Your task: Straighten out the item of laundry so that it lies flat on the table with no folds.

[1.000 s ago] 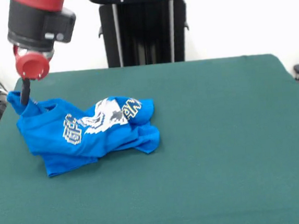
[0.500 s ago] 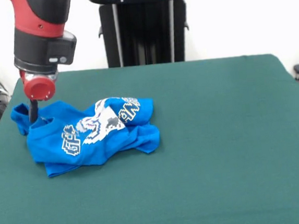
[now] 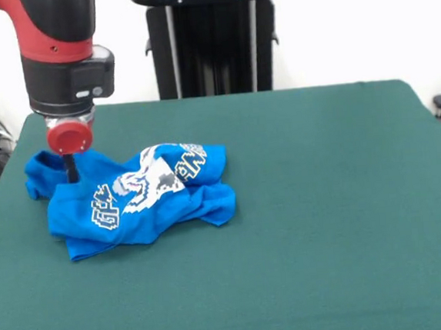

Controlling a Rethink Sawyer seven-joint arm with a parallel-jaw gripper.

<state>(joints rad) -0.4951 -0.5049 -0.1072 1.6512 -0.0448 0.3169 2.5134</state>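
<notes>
**Still crumpled: blue shirt at the bench's left side**

Leftmost, the red and black arm (image 3: 60, 48) is seen coming down over the left part of the bench (image 3: 324, 202). Its claw (image 3: 71, 169) is lowered onto the left end of the T-shirt (image 3: 135, 199), where a dark finger (image 3: 71, 167) is pressed into the blue cloth; whether the claw is spread or pinching the fabric cannot be told. The T-shirt is bunched in folds near the bench's left edge, with its white print (image 3: 149, 183) partly turned up and creased. Rightward, the green cloth is left bare to the right edge.
</notes>
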